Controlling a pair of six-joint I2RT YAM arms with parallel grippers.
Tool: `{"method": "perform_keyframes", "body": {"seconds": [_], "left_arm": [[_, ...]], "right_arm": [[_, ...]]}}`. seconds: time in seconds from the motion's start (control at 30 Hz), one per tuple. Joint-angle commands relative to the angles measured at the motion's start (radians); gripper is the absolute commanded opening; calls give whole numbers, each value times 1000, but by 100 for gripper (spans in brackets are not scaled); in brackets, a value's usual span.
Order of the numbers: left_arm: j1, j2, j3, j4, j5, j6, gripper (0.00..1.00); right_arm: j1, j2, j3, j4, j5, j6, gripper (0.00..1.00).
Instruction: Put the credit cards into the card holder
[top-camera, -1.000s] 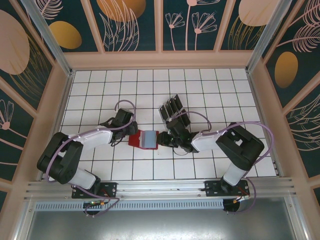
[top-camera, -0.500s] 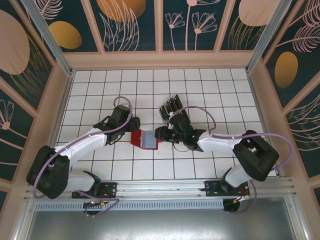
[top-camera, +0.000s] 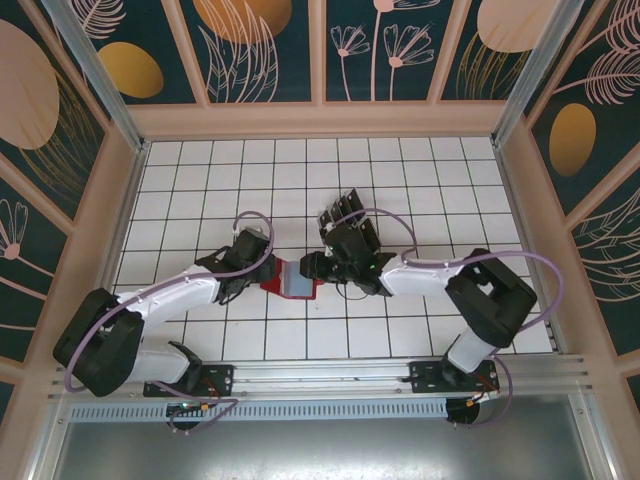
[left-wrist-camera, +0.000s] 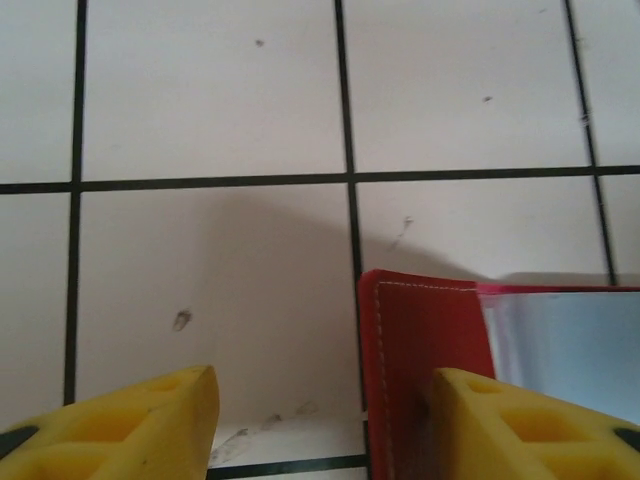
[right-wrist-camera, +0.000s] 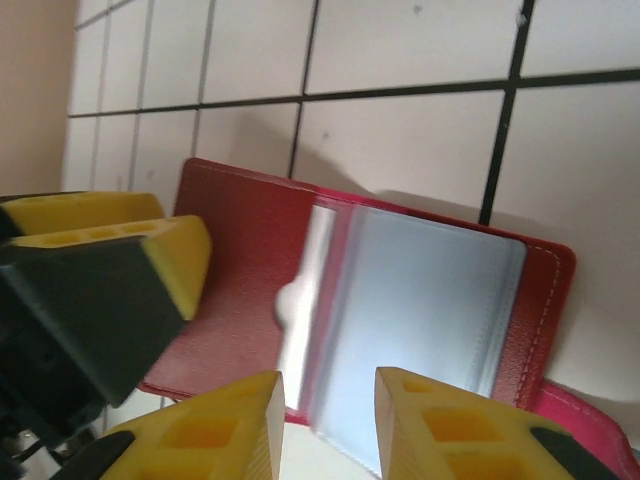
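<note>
Black-and-white arms (top-camera: 175, 292) trail lilac cables (top-camera: 500, 254) (blocky yellow fingers (left-wrist-camera: 130, 420)).

Table (top-camera: 420, 180): white tiles, black grid lines, few small dark specks on surface. Red card holder (top-camera: 289, 279) lies open near centre, grey-blue pockets facing up. Just behind it, slightly right: small rack (top-camera: 336, 221) on tiles, black credit cards (top-camera: 349, 207) standing in it.

Card holder (top-camera: 291, 280) on table (top-camera: 200, 180), cards (top-camera: 340, 212) behind — right

White tiled table (top-camera: 200, 180), floral wall panels (top-camera: 260, 40)
</note>
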Motion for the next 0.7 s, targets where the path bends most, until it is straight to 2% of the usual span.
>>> {"method": "perform_keyframes", "body": {"seconds": [0.0,0.2,0.47,0.67], "left_arm": [[-6,23,-29,-10,-44,-17,56],[-6,64,-74,45,-29,-43,49],[-7,115,-81,90,-9,-51,47],[-7,111,-78,98,-10,-44,47]], "right_arm": [[4,49,17,32,8,-15,30],[-2,95,-20,72,11,1,30],[-5,94,-30,80,5,3,30],[-5,26,-20,35,24,-22,30]]}}
